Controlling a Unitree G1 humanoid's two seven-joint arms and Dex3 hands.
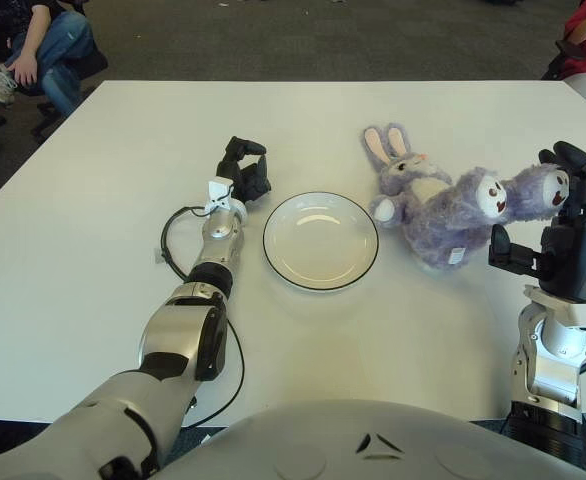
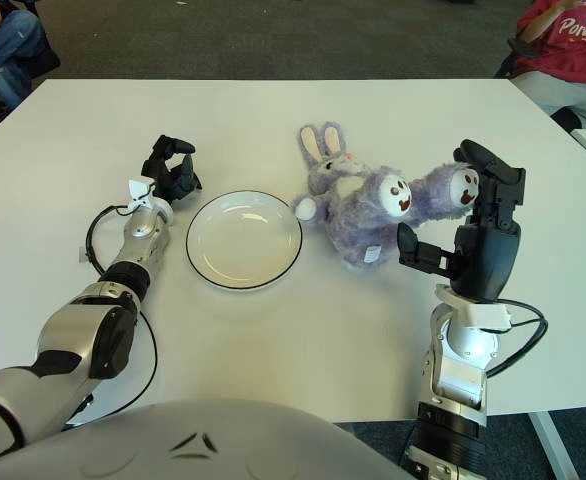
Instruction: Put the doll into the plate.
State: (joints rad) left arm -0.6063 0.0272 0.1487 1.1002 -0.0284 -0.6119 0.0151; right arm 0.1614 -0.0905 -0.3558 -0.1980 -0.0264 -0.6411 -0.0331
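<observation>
- Well, the doll lies on the tabletop at the plate's three o'clock — not in.
- Right hand beside it, fingers spread, gripping nothing.
- Left hand, curled and empty, at ten o'clock.

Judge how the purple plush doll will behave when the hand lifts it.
The doll looks soft and furry, so it will probably sag and flop. Likely light. Gripped by one end near the right hand, it may dangle over the plate.

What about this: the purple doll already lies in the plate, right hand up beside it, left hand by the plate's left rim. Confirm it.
Not quite. The purple doll lies on the table, right of the plate, which holds nothing, as the right eye view shows. The rest stands: the right hand is up beside the doll, the left hand by the plate's left rim.
</observation>
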